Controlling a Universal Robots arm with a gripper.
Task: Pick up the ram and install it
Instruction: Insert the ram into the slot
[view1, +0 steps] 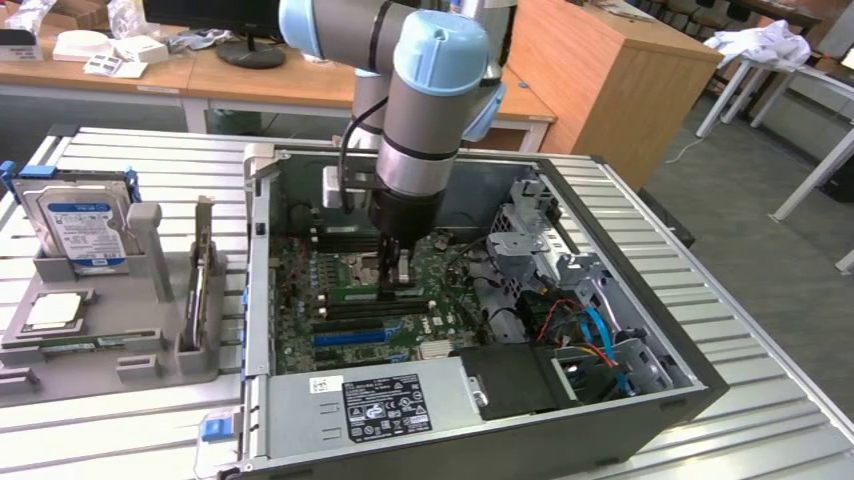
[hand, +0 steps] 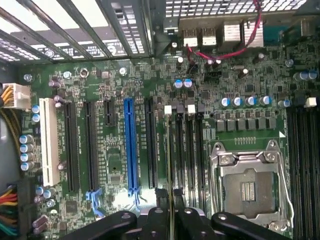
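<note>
Reaching arm, exterior view: drops from above into the open computer case (view1: 627, 395), which lies on the slatted bench (view1: 134, 150).
Jaws, exterior view: low over the motherboard (view1: 310, 280), drawn nearly together and pinching the ram (view1: 358, 293) by its upper edge.
Ram, exterior view: green strip lying along the black memory slots (view1: 374, 310), just beside the CPU socket (view1: 367, 265); seated or not, cannot tell.
Power supply (view1: 374, 405), exterior view: sits inside the case at its near end.
Grey holder (view1: 80, 345), exterior view: stands on the bench at the exterior view's left, apart from the case, with a blue-labelled hard drive (view1: 83, 225) upright in it.
Jaws, wrist view: closed to a thin gap, with the ram (hand: 169, 170) edge-on between them.
Ram, wrist view: thin pale line running over the black memory slots (hand: 189, 150), between the blue slot (hand: 130, 145) and the CPU socket (hand: 247, 185); which slot, cannot tell.
White slot (hand: 49, 142), wrist view: well apart from the ram, beyond the blue slot.
</note>
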